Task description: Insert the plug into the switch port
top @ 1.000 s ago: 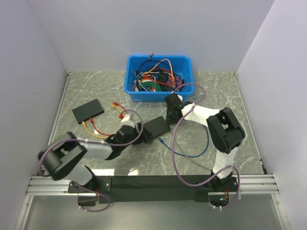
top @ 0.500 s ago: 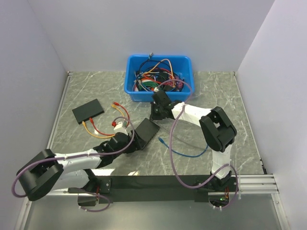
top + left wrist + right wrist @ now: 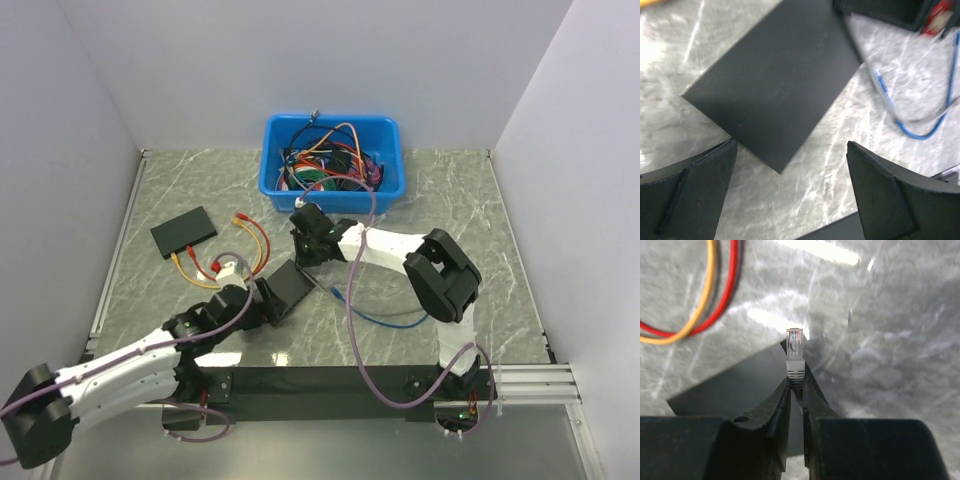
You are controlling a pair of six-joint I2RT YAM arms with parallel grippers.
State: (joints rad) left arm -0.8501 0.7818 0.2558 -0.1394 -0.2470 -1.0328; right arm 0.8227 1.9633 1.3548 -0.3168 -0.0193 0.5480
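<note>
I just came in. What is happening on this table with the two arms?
The two arms are working on plugging a blue cable into a black switch. The right tool is shut on the plug and holds it over the switch's edge. The left tool is open around the switch's near corner and does not grip it. The plug is not yet inserted.

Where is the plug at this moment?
Right wrist view: the plug sticks out from the shut right pincer, at the edge of the black switch, mid-table.
</note>
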